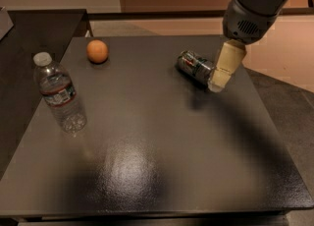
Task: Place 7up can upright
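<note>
The 7up can (194,66) lies on its side on the dark table (162,136), at the far right, one silver end facing right. Its label is green and silver with a red mark. My gripper (218,80) hangs from the grey arm at the upper right. Its cream-coloured fingers (225,63) point down, right beside the can's right end. I cannot tell whether they touch the can.
A clear plastic water bottle (59,93) stands upright at the left side of the table. An orange (97,51) sits at the far left. A second dark surface (34,33) adjoins on the left. The table's right edge is close to the can.
</note>
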Controlling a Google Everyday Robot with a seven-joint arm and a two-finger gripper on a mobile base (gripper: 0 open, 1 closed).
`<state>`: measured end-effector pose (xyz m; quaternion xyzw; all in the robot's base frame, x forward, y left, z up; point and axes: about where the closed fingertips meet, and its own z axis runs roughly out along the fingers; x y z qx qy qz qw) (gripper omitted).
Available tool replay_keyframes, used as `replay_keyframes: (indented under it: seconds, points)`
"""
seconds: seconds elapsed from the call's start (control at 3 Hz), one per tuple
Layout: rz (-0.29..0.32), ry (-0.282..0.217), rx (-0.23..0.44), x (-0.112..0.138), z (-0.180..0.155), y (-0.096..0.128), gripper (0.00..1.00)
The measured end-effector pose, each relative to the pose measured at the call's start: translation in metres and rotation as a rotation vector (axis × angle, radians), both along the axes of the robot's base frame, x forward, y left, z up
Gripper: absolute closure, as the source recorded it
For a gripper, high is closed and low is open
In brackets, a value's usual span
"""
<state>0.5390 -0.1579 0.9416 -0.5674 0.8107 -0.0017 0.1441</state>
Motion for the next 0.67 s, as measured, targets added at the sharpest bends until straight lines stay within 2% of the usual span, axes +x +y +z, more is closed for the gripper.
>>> replay_keyframes:
  seconds: [0.67]
  points:
    - [-0.183, 0.078, -0.044, 0.053, -0.021, 0.021, 0.0]
